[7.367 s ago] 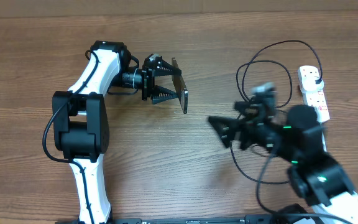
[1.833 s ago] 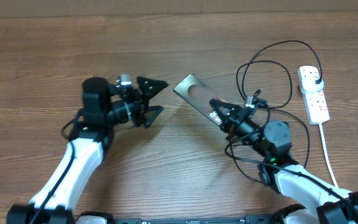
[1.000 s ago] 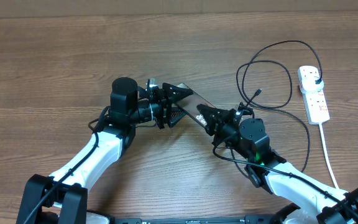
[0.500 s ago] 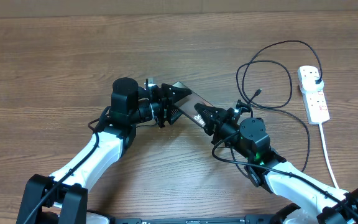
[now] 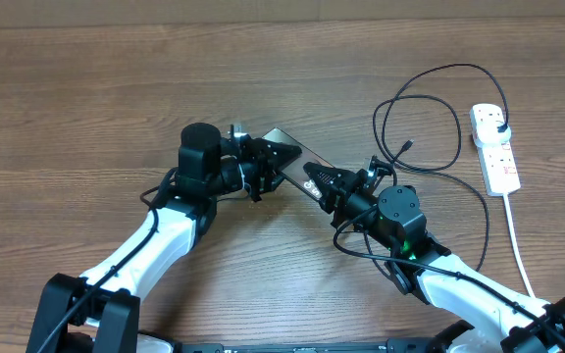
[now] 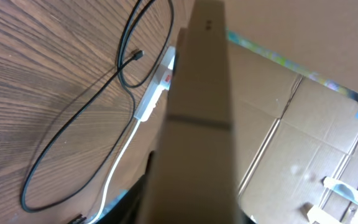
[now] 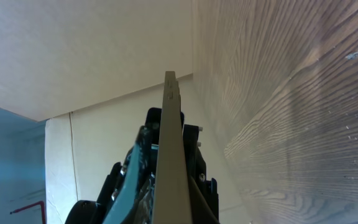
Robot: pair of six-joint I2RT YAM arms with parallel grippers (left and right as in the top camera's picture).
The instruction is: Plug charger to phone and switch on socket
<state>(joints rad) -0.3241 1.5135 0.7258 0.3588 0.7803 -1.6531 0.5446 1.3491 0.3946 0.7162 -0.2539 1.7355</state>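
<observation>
Above the wooden worktop [image 5: 86,98] the right tool [image 5: 312,179] pinches the phone [image 5: 292,145], likely to pass it to the left tool [image 5: 284,162], whose grip I cannot tell.

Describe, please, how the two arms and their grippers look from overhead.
Both arms have white link shells with black cylindrical joints. The left arm carries a looping black cable; the right arm shows a small green light. The left gripper and right gripper are black, with tapered triangular fingers.
</observation>
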